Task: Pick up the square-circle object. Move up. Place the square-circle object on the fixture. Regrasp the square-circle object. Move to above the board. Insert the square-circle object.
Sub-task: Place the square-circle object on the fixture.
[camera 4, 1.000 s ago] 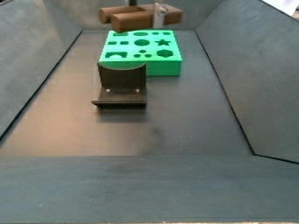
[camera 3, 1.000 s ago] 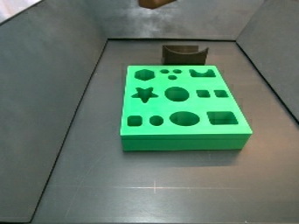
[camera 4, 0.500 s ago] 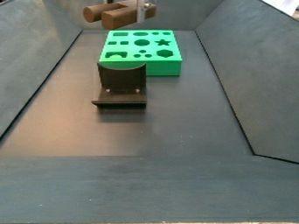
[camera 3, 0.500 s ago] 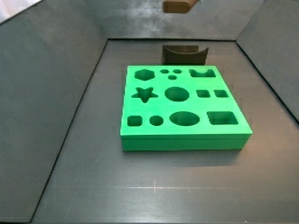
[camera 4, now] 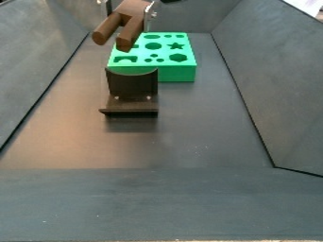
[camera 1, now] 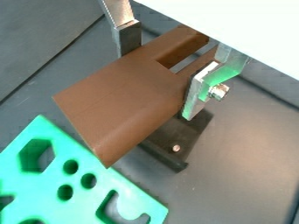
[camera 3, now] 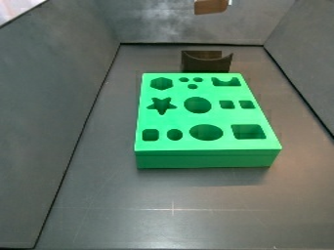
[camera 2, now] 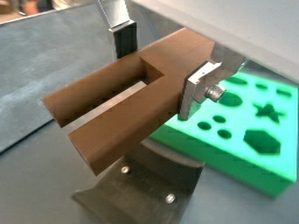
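1 brown peg sits clamped between the gripper's 2 silver fingers in both wrist views, so the jaws are closed on it. In a side view the peg hangs tilted in the air, above the fixture and clear of it. Just beyond the fixture lies the green board. In a side view the board is nearer, with the fixture behind it.

A dark grey floor lies between dull grey walls that slope outward on either side.
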